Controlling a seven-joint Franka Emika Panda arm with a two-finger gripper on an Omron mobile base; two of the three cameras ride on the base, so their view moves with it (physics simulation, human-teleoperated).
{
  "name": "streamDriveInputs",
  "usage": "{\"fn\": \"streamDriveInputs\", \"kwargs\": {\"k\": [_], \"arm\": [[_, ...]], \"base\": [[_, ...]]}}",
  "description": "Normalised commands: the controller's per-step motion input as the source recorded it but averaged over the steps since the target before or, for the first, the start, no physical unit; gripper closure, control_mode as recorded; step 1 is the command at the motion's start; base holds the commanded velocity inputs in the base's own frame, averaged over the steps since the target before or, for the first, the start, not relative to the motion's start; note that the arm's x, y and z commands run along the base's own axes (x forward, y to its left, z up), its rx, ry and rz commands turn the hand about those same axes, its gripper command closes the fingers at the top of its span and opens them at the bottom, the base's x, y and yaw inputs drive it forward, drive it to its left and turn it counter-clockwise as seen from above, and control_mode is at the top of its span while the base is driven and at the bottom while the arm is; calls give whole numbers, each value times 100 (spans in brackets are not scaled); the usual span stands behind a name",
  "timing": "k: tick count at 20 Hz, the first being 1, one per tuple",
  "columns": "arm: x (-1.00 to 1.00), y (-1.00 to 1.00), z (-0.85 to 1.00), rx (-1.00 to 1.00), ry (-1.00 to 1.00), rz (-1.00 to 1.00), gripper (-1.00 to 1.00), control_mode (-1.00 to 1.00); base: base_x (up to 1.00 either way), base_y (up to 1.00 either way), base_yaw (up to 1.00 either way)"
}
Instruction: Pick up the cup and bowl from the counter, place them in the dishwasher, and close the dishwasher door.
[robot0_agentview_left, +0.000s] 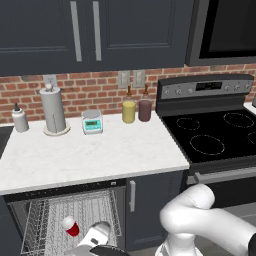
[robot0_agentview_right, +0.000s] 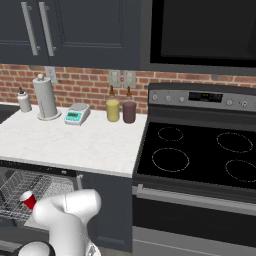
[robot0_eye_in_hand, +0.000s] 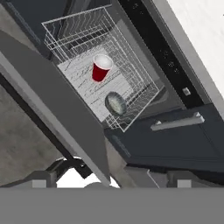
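Dishwasher (robot0_agentview_left: 20, 220) beneath the white worktop (robot0_agentview_left: 90, 152), its wire rack (robot0_eye_in_hand: 131, 70) pulled out. The red cup (robot0_eye_in_hand: 101, 68) lies tilted in the rack, white mouth toward twelve o'clock in the hand view; it also shows at seven o'clock in the left base view (robot0_agentview_left: 70, 226) and at eight o'clock in the right base view (robot0_agentview_right: 28, 199). The grey bowl (robot0_eye_in_hand: 115, 103) rests on edge in the same rack, at five o'clock from the cup and apart from it. The dishwasher door (robot0_eye_in_hand: 52, 105) hangs open, a dark panel crossing the hand view from ten to six o'clock. The hand (robot0_agentview_left: 92, 239) sits low at six o'clock in the left base view, near the rack's front; its jaws stand fully spread and grip nothing. On the worktop stand a paper-towel roll (robot0_agentview_left: 53, 110), a small scale (robot0_agentview_left: 92, 121) and two canisters (robot0_agentview_left: 129, 111).
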Motion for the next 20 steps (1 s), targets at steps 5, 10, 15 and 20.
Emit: {"fn": "streamDriveInputs", "kwargs": {"k": [5, 10, 15, 20], "arm": [[0, -1, -7, -18, -1, 54, -100, -100], [28, -2, -1, -19, 11, 15, -100, -100], [14, 0, -11, -3, 1, -2, -100, -100], [1, 0, -44, -4, 0, -1, -100, -100]], "base": [[0, 0, 0], [0, 0, 0], [0, 0, 0], [0, 0, 0]]}}
